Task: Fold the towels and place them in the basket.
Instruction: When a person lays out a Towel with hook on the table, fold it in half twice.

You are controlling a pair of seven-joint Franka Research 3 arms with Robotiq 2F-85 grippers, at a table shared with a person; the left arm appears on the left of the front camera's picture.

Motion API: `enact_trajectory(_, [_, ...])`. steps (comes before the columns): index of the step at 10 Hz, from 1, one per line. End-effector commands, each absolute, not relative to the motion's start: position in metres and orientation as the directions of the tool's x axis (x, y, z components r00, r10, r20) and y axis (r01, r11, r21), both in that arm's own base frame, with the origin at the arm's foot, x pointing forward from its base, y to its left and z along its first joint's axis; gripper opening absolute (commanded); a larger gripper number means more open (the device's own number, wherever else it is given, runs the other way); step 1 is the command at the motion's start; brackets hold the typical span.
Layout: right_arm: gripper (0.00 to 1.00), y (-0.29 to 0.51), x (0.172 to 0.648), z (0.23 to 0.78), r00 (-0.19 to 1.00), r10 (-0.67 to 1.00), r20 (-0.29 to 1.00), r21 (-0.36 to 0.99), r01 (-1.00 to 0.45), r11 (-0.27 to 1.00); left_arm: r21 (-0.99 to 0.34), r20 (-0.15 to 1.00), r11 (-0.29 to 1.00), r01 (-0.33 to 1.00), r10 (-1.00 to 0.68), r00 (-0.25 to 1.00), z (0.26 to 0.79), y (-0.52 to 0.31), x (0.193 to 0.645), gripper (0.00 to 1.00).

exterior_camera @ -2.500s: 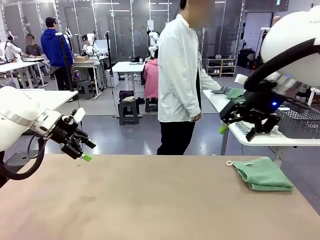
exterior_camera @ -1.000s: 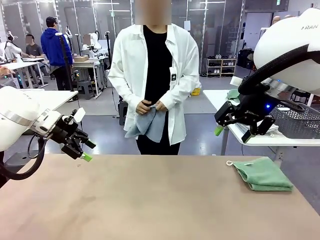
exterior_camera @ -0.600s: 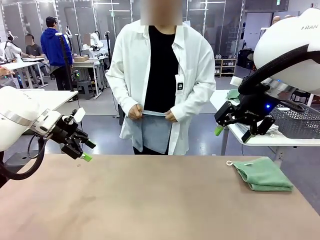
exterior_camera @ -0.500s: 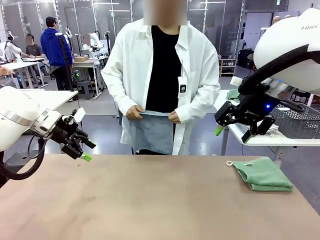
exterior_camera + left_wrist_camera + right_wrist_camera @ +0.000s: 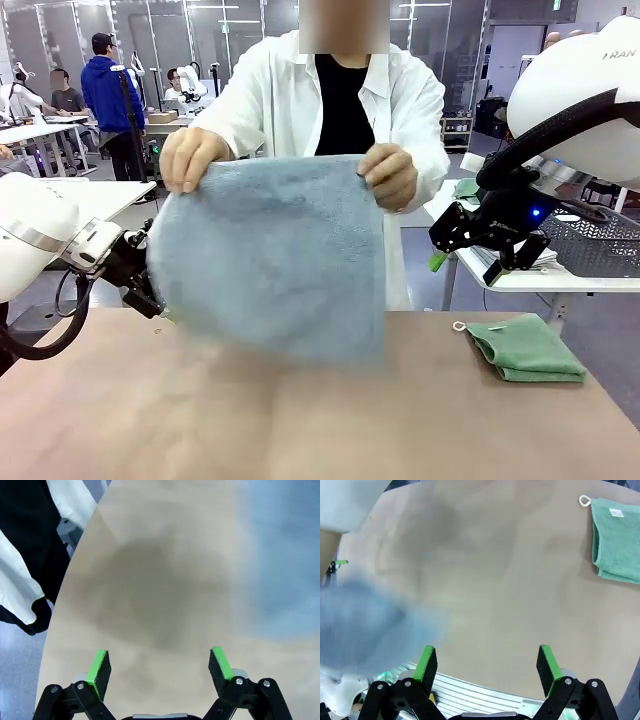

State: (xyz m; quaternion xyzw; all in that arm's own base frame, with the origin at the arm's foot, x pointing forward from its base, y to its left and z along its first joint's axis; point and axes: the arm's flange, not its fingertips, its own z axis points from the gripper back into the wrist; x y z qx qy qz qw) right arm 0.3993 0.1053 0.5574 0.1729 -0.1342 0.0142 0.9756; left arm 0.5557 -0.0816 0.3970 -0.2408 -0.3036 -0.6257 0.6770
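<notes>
The grey-blue towel (image 5: 270, 255) hung spread from the person's hands (image 5: 388, 175) over the table's (image 5: 400, 430) far edge, while we had our left gripper (image 5: 160, 662) and right gripper (image 5: 484, 662) wide open, empty.

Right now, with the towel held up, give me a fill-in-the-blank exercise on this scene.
The grey-blue towel is held spread by the ____.
The folded towel on the table is coloured ____.
The left gripper and right gripper are both ____.
Missing words: person, green, open.
</notes>
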Motion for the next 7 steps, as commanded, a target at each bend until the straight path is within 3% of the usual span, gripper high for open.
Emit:
enact_trajectory(1, [1.0,0.1046,0.3977,0.5602,0.964,-0.005,0.266,0.333,-0.087,0.939,0.057,0.711,0.101,0.993,-0.702,0.031,0.3975,-0.0815,0.5565,0.99])
enact_trajectory(7, [1.0,0.1046,0.3977,0.5602,0.964,-0.005,0.266,0.333,-0.087,0.939,0.057,0.711,0.101,0.993,-0.702,0.031,0.3975,-0.0815,0.5565,0.99])
